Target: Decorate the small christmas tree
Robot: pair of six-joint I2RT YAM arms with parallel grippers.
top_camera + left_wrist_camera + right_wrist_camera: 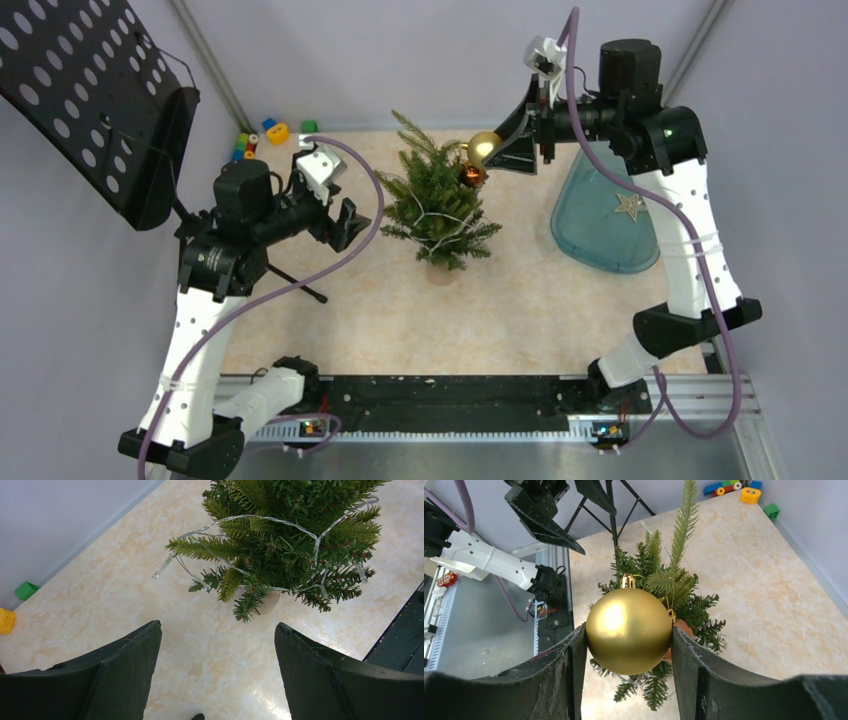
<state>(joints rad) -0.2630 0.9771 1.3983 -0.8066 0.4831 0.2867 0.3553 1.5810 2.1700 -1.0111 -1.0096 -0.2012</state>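
The small christmas tree stands mid-table on its pale round base, a clear string of lights wound round its branches and a reddish-orange bauble hanging on its right side. My right gripper hovers just right of the treetop, shut on a gold bauble whose cap points toward the tree. My left gripper hangs open to the left of the tree, nothing between its fingers.
A clear blue bowl with a star ornament sits at the right. Coloured toy blocks lie at the back left. A black perforated stand on a tripod occupies the left side.
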